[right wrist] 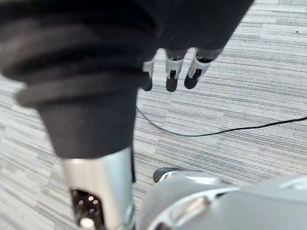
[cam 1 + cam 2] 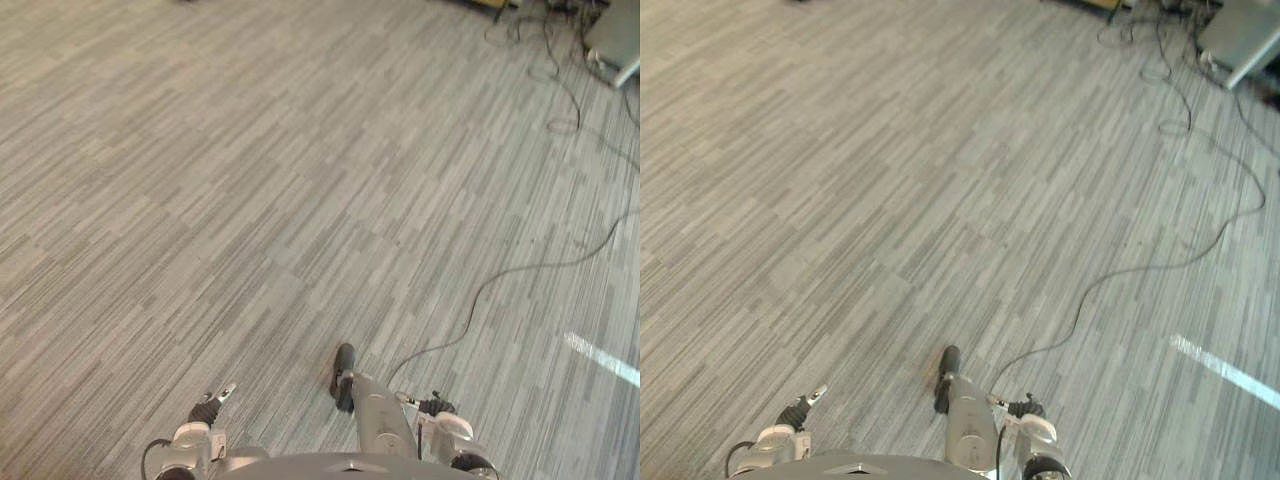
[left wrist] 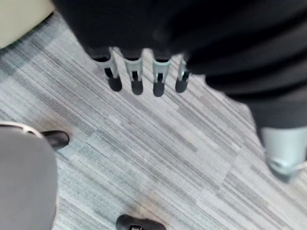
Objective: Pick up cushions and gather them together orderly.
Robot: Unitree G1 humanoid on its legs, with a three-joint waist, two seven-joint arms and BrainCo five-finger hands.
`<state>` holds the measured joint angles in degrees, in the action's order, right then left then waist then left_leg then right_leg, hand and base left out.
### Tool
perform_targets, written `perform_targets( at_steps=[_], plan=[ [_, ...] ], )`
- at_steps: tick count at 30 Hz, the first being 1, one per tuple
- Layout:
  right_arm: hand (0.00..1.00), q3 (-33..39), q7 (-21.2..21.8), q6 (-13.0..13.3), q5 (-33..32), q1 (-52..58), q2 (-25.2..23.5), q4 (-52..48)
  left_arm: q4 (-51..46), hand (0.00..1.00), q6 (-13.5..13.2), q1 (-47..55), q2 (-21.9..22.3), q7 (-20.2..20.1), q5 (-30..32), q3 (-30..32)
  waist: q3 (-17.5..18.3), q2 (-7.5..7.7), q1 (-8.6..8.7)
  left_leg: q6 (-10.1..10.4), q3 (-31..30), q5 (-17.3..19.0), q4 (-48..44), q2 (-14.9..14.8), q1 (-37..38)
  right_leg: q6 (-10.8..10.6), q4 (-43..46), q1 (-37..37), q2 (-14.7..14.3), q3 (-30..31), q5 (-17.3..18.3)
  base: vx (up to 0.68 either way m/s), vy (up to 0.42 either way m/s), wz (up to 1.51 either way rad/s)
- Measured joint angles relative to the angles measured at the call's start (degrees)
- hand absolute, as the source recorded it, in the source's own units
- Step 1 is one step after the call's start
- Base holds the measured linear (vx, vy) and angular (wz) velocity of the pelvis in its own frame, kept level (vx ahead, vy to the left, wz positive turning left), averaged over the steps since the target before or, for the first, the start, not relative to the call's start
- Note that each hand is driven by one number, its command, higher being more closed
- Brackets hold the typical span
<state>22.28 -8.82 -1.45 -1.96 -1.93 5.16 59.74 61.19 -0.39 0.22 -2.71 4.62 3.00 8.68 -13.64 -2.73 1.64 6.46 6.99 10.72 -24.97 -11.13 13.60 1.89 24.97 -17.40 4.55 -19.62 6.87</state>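
- Our left hand (image 3: 139,76) hangs over grey striped carpet (image 2: 250,200), fingers straight, holding nothing.
- Our right hand (image 1: 172,72) likewise, relaxed and empty.
- A pale cushion corner (image 3: 21,17) sits at ten o'clock in the left wrist view; progress unclear.

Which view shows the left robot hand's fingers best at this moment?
The left wrist view: the left robot hand shows its fingers in a straight row above the grey carpet, holding nothing. Both eye views catch it small, low on the left, too small to read the fingers.
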Motion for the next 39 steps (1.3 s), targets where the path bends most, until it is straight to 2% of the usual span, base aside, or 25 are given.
perform_targets(
  at_steps=[2,3,5,8,10,11,12,13,15,16,18,20,21,22,23,25,27,29,31,32,34,35,36,37,39],
  plan=[
    [0.00,0.3,-0.1,0.1,0.0,1.3,0.4,-0.8,-1.0,0.00,0.0,0.2,1.0,0.0,-0.1,0.8,0.4,-1.83,-0.54,2.5,-2.8,-9.7,-18.0,-2.4,-7.3,0.7,-1.5,4.2,-1.9,0.2,2.0,0.40,-0.051,-0.20],
    [0.00,0.1,-0.2,0.1,-0.1,1.8,0.9,-1.5,-1.6,0.00,0.0,0.6,1.4,0.0,0.0,0.7,0.4,-2.57,-0.90,2.1,-2.3,-11.8,-28.2,-4.4,-12.1,1.0,-3.5,7.3,-3.2,0.8,2.7,0.44,0.004,-0.40],
    [0.00,-0.1,-0.5,0.0,-0.7,2.0,0.7,-2.0,-2.7,0.00,0.0,0.6,1.7,-0.1,0.0,1.2,0.6,-3.24,-1.30,-1.0,0.5,-3.9,-36.4,-4.7,-18.1,0.5,-6.1,12.1,-3.7,3.4,3.8,0.44,0.043,-0.40],
    [0.00,-0.4,-0.5,0.0,-1.2,2.5,0.4,-1.7,-5.2,0.00,-0.6,1.1,1.7,0.0,-0.7,1.5,0.4,-2.34,-3.14,-3.3,6.1,3.5,-27.9,-2.7,-26.2,-0.3,-12.9,20.6,-2.6,7.2,4.3,0.46,0.109,-0.53],
    [0.00,-0.1,-0.5,0.0,-1.8,2.1,0.0,-0.6,-6.1,0.00,-0.8,1.1,1.7,0.0,-0.7,1.4,0.4,-2.18,-4.07,-3.1,7.0,2.8,-9.5,0.4,-28.7,-2.9,-14.1,23.7,-0.3,9.2,5.8,0.44,0.217,-0.74],
    [0.00,0.0,-0.5,0.1,-2.3,2.4,-0.3,-0.6,-6.6,0.00,-1.0,1.5,1.8,0.0,-1.0,1.7,0.4,-2.05,-4.47,-2.5,6.6,-3.6,3.0,1.9,-29.0,-5.2,-14.6,25.8,1.3,10.8,7.3,0.48,0.303,-0.63],
    [0.00,-0.5,-0.5,0.0,-2.3,2.9,-0.4,-0.6,-6.6,0.00,-1.0,1.7,1.8,0.1,-1.2,2.1,0.6,-1.79,-5.06,-2.3,6.7,-7.4,4.6,2.4,-28.6,-5.7,-15.3,27.0,1.9,12.0,7.9,0.65,0.363,-0.69],
    [0.00,-1.7,-0.6,0.0,-2.4,3.1,-0.8,-0.5,-6.4,0.00,-1.0,2.0,1.4,0.1,-1.1,2.0,2.5,-0.69,-5.27,-4.6,7.8,-6.4,3.6,4.4,-28.5,-5.3,-18.0,28.8,3.0,14.5,8.4,0.64,0.253,-0.35],
    [0.00,-1.7,-0.4,0.0,-2.2,2.8,-1.8,0.0,-6.2,0.00,-1.3,1.9,1.0,0.2,-1.8,2.7,2.8,-0.26,-4.79,-5.2,8.3,-2.5,-5.1,2.8,-31.2,-3.1,-21.2,30.5,1.6,15.9,2.9,0.65,0.262,-0.23],
    [0.00,-1.1,-0.5,0.0,-2.2,2.1,-2.8,0.6,-5.7,0.00,-1.5,2.0,-1.3,0.0,-1.7,4.6,2.6,1.93,-6.35,-5.2,7.0,0.4,-12.4,3.1,-34.9,-3.9,-21.0,32.4,4.0,18.5,0.8,0.48,0.293,-0.40],
    [0.00,-1.2,-0.5,0.0,-2.1,3.1,-2.4,1.8,-3.9,0.00,-1.3,3.7,-1.3,0.2,-1.7,4.8,5.4,3.06,-6.74,-7.6,4.3,-0.3,-3.9,5.7,-33.0,-4.9,-18.6,31.2,4.7,20.1,1.8,0.41,0.252,-0.38],
    [0.00,-1.5,-0.1,0.1,-1.6,3.2,-2.4,2.1,-1.3,0.00,-0.6,4.8,-2.6,0.1,-1.7,4.4,6.8,5.12,-6.21,-8.8,6.4,4.2,-4.9,8.7,-30.9,-10.0,-1.0,24.5,8.2,22.8,4.1,0.53,0.227,-0.17],
    [0.00,-1.3,0.0,0.0,-0.8,3.3,-2.5,2.4,-0.1,0.00,-0.2,4.9,-2.9,0.1,-1.7,3.4,6.4,5.24,-6.04,-9.4,7.5,5.9,-4.5,9.8,-28.1,-15.4,13.6,18.4,8.6,26.1,0.9,0.51,0.180,-0.06],
    [0.00,-1.0,0.3,0.0,-0.8,3.4,-2.8,2.3,0.3,0.00,0.1,5.0,-3.1,0.1,-1.7,2.6,6.1,5.23,-5.85,-9.5,7.6,6.5,-3.8,10.5,-26.1,-17.6,21.6,15.6,8.7,26.6,-1.0,0.50,0.142,-0.01],
    [0.00,-0.8,0.3,0.3,-0.9,3.2,-2.4,1.7,0.3,0.00,0.4,5.5,-3.2,0.2,-1.7,1.7,5.6,4.86,-4.90,-10.1,7.6,7.3,-1.3,11.7,-21.0,-16.9,33.3,11.5,9.3,23.8,-1.2,0.50,0.114,0.03],
    [0.00,-1.0,0.6,0.6,-0.3,2.5,-1.2,1.5,0.2,0.00,0.4,6.1,-3.1,0.2,-1.7,-0.4,4.8,3.22,-4.53,-10.1,7.6,7.3,4.9,12.3,-12.8,-9.4,39.4,8.2,10.3,15.2,2.9,0.49,0.102,-0.06],
    [0.00,-1.4,0.8,0.7,0.1,1.5,-0.5,1.5,0.2,0.00,0.4,5.9,-3.0,0.2,-1.7,-2.0,4.7,2.00,-3.78,-9.8,7.8,6.7,11.4,11.4,-4.9,-5.1,32.2,4.1,10.1,2.8,9.2,0.50,0.029,-0.04],
    [0.00,-1.4,0.8,1.1,0.1,0.9,0.0,1.4,0.2,0.00,0.4,4.9,-2.9,0.2,-1.7,-2.1,4.2,1.61,-3.06,-9.8,8.0,6.7,13.1,9.9,-2.1,-3.8,22.1,-0.3,8.6,-1.8,10.2,0.55,-0.100,0.09],
    [0.00,-1.4,0.7,1.0,0.1,0.8,1.0,1.2,0.2,0.00,0.4,4.4,-2.4,0.2,-1.6,-2.4,3.2,0.52,-2.18,-9.4,7.4,6.6,15.4,7.8,0.8,-3.9,8.6,-3.5,5.9,-2.2,6.4,0.48,-0.151,0.26],
    [0.00,-1.5,0.7,1.0,0.1,0.9,0.9,1.3,0.2,0.00,0.3,4.4,-2.6,0.2,-1.6,-2.5,2.9,0.80,-1.73,-8.5,6.9,6.0,17.4,7.3,2.8,-4.6,-3.0,-4.1,4.3,-0.8,-0.1,0.41,-0.164,0.30],
    [0.00,-1.5,0.7,0.5,0.1,1.9,-0.1,1.6,0.2,0.00,0.2,4.8,-3.8,0.2,-1.6,-2.4,2.1,3.21,-1.47,-7.3,5.0,6.3,18.2,8.5,6.6,-5.1,-14.0,-4.2,4.5,4.0,-6.6,0.58,-0.277,0.34],
    [0.00,-1.5,0.8,0.1,0.1,2.3,0.3,1.9,0.5,0.00,0.2,4.9,-3.4,0.2,-1.6,-2.2,2.2,2.97,-0.82,-6.1,2.9,7.0,17.2,7.5,8.2,-3.0,-10.0,-4.6,3.7,5.5,-13.6,0.61,-0.313,0.32],
    [0.00,-1.3,0.8,0.0,0.1,2.4,0.5,2.0,0.8,0.00,0.2,4.9,-2.9,0.2,-1.4,-2.0,2.3,1.79,-0.64,-6.0,2.1,7.1,15.9,6.4,8.1,-2.7,-7.0,-5.5,3.4,5.4,-13.7,0.72,-0.385,0.20],
    [0.00,-1.1,0.8,0.1,0.1,2.8,1.9,1.9,0.8,0.00,0.2,5.0,-1.1,0.2,-0.5,-2.0,3.2,-1.32,-0.63,-4.3,0.0,6.1,9.5,3.2,5.8,-1.3,-1.7,-6.6,1.5,4.5,-8.7,0.58,-0.303,-0.02],
    [0.00,-0.8,1.1,0.0,0.2,3.0,2.3,1.9,0.8,0.00,0.1,4.9,-0.5,0.0,-0.4,-1.5,3.2,-3.16,-0.70,-0.9,-3.2,0.6,-4.9,-0.1,0.4,-0.3,0.0,-4.7,-1.2,3.5,-4.4,0.61,-0.295,-0.18]
  ],
)
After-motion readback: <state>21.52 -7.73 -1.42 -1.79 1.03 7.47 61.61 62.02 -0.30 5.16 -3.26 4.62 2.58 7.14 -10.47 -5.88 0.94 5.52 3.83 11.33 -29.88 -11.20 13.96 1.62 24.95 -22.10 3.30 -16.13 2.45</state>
